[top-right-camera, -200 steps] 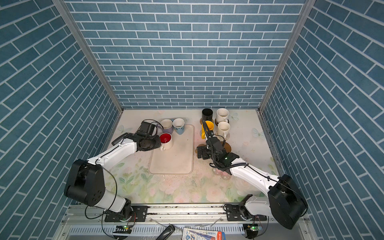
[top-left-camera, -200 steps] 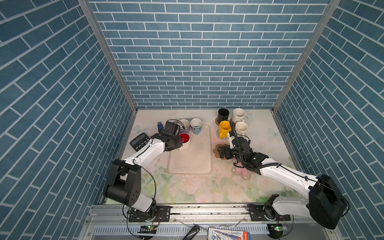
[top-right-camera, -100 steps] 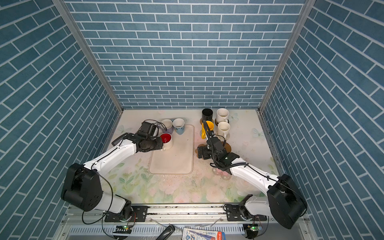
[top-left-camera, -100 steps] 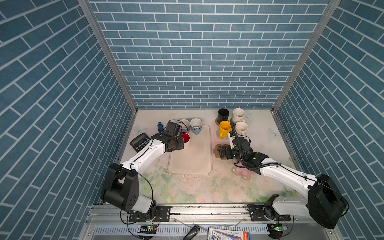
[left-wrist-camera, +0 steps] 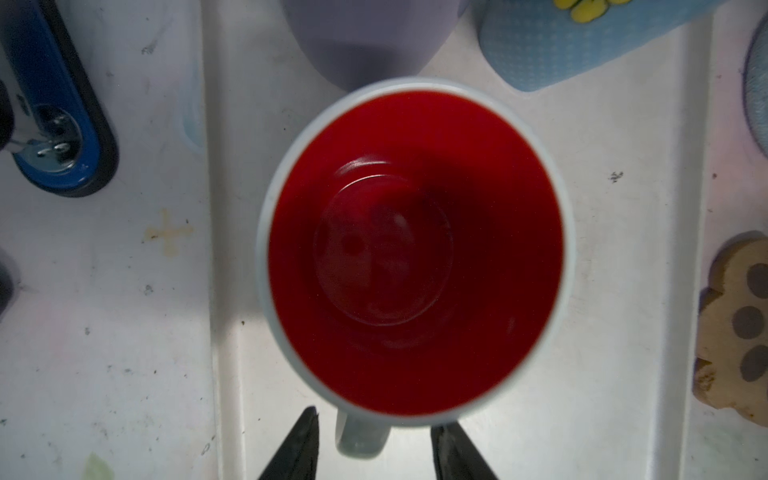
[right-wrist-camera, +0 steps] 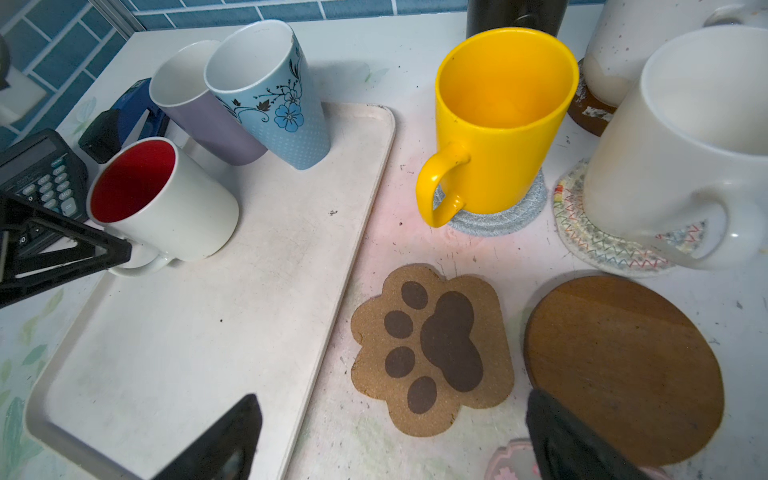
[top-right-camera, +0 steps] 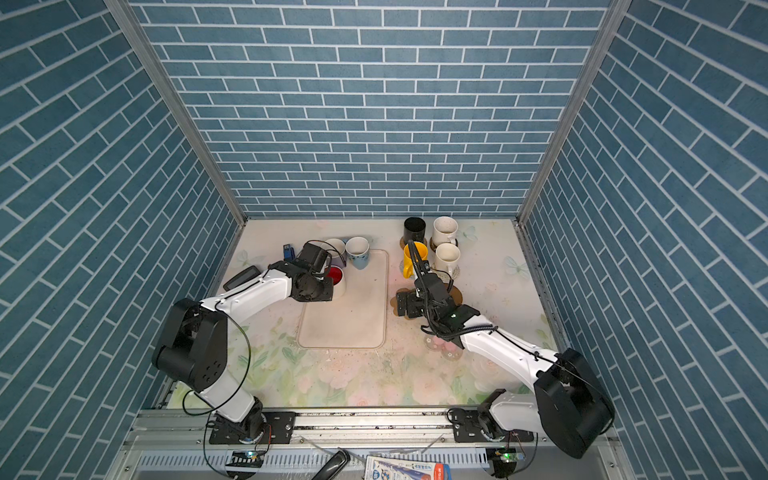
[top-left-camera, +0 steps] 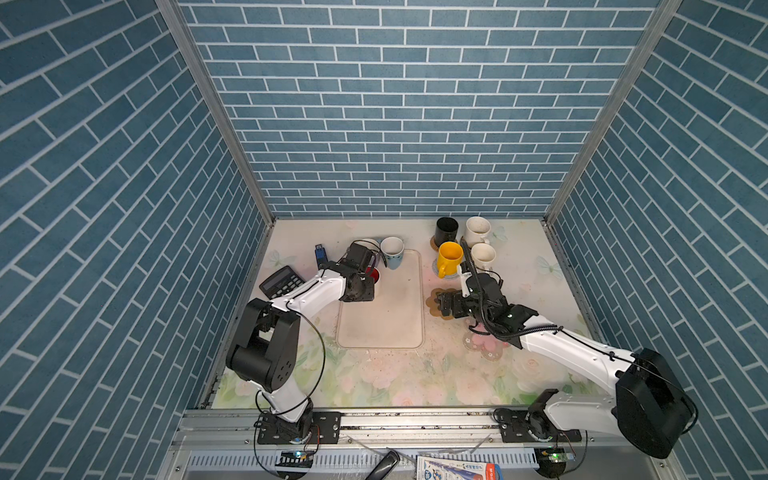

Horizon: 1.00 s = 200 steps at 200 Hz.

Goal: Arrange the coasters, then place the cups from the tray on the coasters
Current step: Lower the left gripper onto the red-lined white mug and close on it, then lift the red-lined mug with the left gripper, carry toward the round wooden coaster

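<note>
A: Left fingers (left-wrist-camera: 299,449)?
B: Partly spread, one on each side of the handle (left-wrist-camera: 360,438) of the red-inside white mug (left-wrist-camera: 415,249), with a gap on both sides. Left gripper (left-wrist-camera: 374,422) holds nothing.
A: Mug location?
B: Upright on the beige tray (top-left-camera: 380,316), by its left edge near the far left corner. Lavender mug (right-wrist-camera: 199,112) and light blue mug (right-wrist-camera: 270,95) stand just behind it at the tray's far edge.
A: Right gripper (right-wrist-camera: 395,405)?
B: Spread wide, empty, above the paw-shaped coaster (right-wrist-camera: 432,349). That coaster lies on the desk just off the tray's right edge. Brown disc coaster (right-wrist-camera: 623,365) is beside it, bare.
A: Change from a second ago?
B: In both top views the left wrist now covers more of the mug, and only a red sliver shows. Mug is in the same spot. Right arm unmoved.
</note>
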Tool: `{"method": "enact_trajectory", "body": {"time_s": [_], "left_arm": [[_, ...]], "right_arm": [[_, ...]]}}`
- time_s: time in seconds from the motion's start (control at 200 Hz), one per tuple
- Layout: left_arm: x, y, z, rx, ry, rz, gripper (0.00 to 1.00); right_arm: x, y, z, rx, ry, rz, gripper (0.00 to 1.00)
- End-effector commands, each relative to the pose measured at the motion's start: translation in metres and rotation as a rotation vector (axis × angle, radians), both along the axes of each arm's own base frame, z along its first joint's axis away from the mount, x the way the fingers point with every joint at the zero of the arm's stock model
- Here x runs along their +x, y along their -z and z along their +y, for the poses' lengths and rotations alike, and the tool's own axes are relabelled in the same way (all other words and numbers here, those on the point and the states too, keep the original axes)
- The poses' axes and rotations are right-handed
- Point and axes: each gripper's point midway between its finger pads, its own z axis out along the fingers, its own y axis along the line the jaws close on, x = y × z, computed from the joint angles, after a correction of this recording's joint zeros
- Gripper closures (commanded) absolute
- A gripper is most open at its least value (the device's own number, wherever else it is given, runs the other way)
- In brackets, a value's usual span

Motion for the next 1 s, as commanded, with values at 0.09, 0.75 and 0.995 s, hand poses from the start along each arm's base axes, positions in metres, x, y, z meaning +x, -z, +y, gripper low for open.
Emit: {"method": "enact_trajectory", "body": {"time_s": [0.09,0.75,0.995], "left_arm": [[0.012,0.005,-0.001,0.049,0.013,-0.014,0.63],[0.013,-0.019,-0.005,0.186,0.053,-0.072,1.0],[0.001,-0.048,-0.02,0.165,0.081,-0.128,1.0]], "right_arm": [[-0.002,0.011,-0.003,-0.002,0.012,0.032,0.01],[0.001,0.014,-0.008,0.008,0.032,0.049,0.01],[0.001,0.005,-0.018,0.061,0.058,0.041,0.01]]}}
